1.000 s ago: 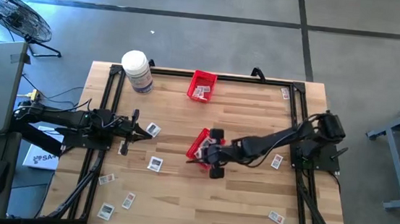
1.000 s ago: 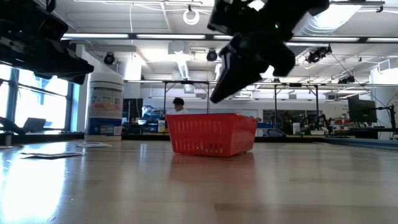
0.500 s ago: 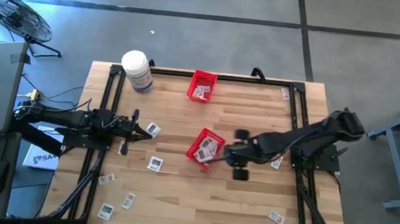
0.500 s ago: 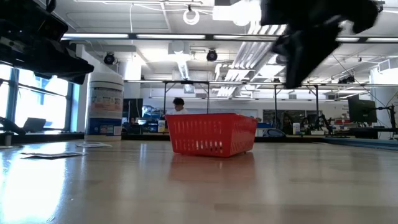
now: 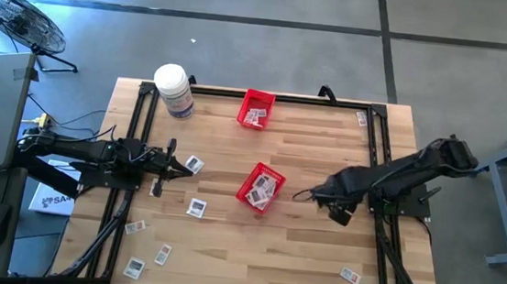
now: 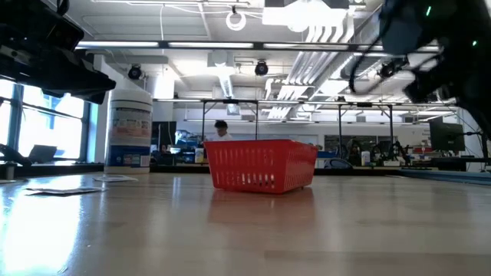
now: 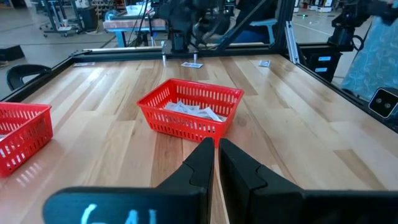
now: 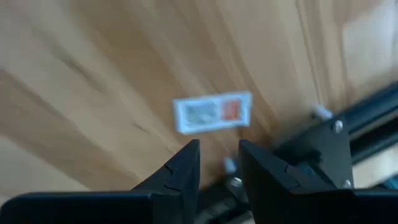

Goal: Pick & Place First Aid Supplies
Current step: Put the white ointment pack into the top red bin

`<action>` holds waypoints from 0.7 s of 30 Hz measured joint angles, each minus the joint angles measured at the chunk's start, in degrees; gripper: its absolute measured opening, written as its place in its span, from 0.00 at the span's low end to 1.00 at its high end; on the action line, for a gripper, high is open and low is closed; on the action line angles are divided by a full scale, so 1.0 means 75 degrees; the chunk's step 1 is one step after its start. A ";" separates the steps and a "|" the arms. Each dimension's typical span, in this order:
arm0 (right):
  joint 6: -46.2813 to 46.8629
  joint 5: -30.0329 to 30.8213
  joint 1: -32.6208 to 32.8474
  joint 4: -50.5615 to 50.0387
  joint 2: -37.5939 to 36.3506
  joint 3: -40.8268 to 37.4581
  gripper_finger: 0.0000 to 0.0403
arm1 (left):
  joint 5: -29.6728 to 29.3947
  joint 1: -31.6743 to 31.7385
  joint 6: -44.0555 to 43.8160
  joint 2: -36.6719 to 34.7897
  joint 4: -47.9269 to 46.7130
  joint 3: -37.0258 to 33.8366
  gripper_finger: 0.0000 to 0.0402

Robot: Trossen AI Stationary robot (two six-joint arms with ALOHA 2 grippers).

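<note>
Right gripper (image 8: pixel 217 163) hovers above packet (image 8: pixel 212 112), seemingly.

Both arms are dark, built of slim jointed segments with thin black cables looping along them. The left gripper (image 7: pixel 215 163) has two black, wedge-shaped fingers (image 7: pixel 198 163) with angular stepped edges. A black bar beneath them carries pale handwritten markings (image 7: pixel 118 216). The right gripper (image 8: pixel 219 163) has two matching black tapered fingers (image 8: pixel 184 165) on a broad black base.
</note>
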 joint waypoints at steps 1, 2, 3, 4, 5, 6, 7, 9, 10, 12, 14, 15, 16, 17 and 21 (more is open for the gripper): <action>-0.0197 -0.0117 -0.0209 0.0015 0.0001 -0.0209 0.26 | 0.0000 -0.0001 0.0000 -0.0001 0.0000 0.0000 0.05; -0.0408 -0.0189 -0.0416 0.0037 0.0009 -0.0388 0.26 | 0.0000 0.0000 0.0000 -0.0001 0.0000 0.0000 0.05; -0.0628 -0.0202 -0.0612 0.0070 0.0009 -0.0529 0.26 | 0.0000 0.0000 0.0000 0.0000 0.0000 0.0000 0.05; -0.0854 -0.0200 -0.0796 0.0130 0.0006 -0.0643 0.26 | 0.0000 0.0000 0.0000 0.0000 0.0000 0.0000 0.05; -0.1093 -0.0203 -0.0977 0.0180 0.0006 -0.0741 0.26 | 0.0000 0.0000 0.0000 0.0000 0.0000 0.0000 0.05; -0.1352 -0.0197 -0.1152 0.0241 0.0008 -0.0823 0.26 | 0.0000 -0.0001 0.0000 0.0000 0.0000 0.0000 0.05; -0.1639 -0.0207 -0.1326 0.0360 0.0009 -0.0898 0.26 | 0.0000 0.0000 0.0000 0.0000 0.0000 0.0000 0.05; -0.2191 -0.0371 -0.1712 0.0677 0.0006 -0.1017 0.26 | 0.0000 -0.0002 0.0000 0.0000 0.0000 0.0000 0.05; -0.2393 -0.0574 -0.1904 0.0757 0.0009 -0.1068 0.26 | 0.0000 0.0000 0.0000 0.0000 0.0000 0.0000 0.05; -0.2582 -0.0854 -0.2279 0.0792 0.0009 -0.1125 0.27 | 0.0000 -0.0001 0.0000 0.0000 0.0000 0.0000 0.05; -0.2706 -0.0959 -0.2603 0.0843 0.0009 -0.1174 0.28 | 0.0000 0.0000 0.0000 0.0000 0.0000 0.0000 0.05; -0.2821 -0.0971 -0.2758 0.0873 0.0009 -0.1226 0.30 | 0.0000 0.0000 0.0000 0.0000 0.0000 0.0000 0.05; -0.2892 -0.0982 -0.2894 0.0867 0.0009 -0.1278 0.31 | -0.0002 -0.0003 0.0000 0.0000 0.0000 0.0000 0.05; -0.2902 -0.1033 -0.3028 0.0879 0.0009 -0.1336 0.32 | 0.0000 0.0000 0.0000 0.0000 0.0000 0.0000 0.05; -0.3009 -0.1177 -0.3362 0.1234 0.0009 -0.1598 0.36 | 0.0000 -0.0002 0.0000 -0.0002 0.0000 0.0000 0.05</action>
